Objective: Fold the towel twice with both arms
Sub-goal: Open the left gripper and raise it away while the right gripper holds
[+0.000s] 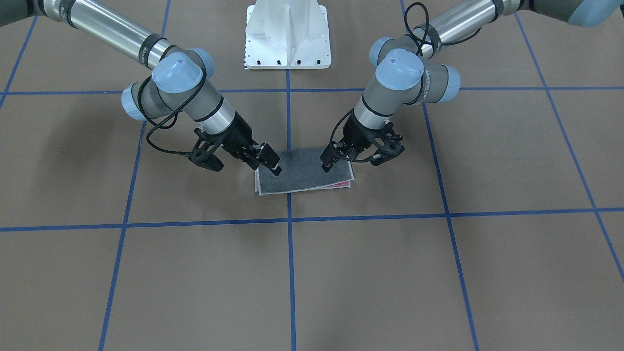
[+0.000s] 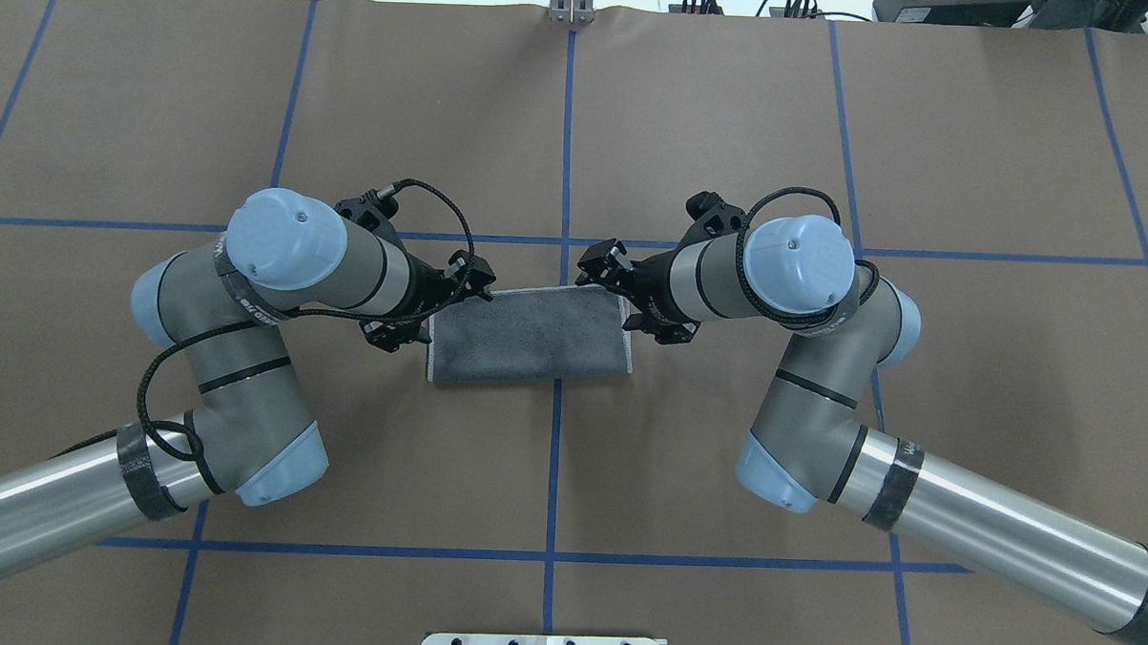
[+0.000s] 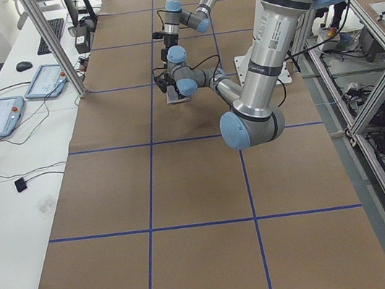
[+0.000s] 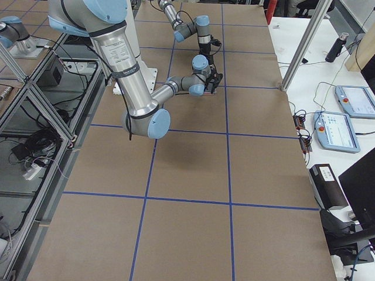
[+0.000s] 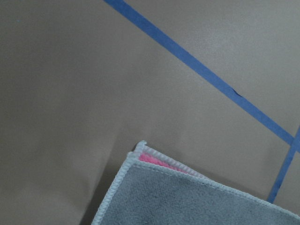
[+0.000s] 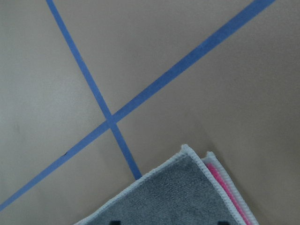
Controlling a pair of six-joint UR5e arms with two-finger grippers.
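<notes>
Blue tape lines crossed the brown table. From the front, the towel lay folded at centre, grey face up, with the right gripper and left gripper at its short ends. The right wrist view showed dark fingertips standing apart above a towel corner. The left gripper was spread wide.

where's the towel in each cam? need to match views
Front-facing: towel at centre.
Overhead: towel at centre.
Exterior left: towel tiny, upper centre.
Exterior right: towel upper centre, barely visible.
Left wrist: towel corner at bottom edge.
Right wrist: towel corner at bottom edge.
Landmark: blue tape line running under the towel's middle.
</notes>
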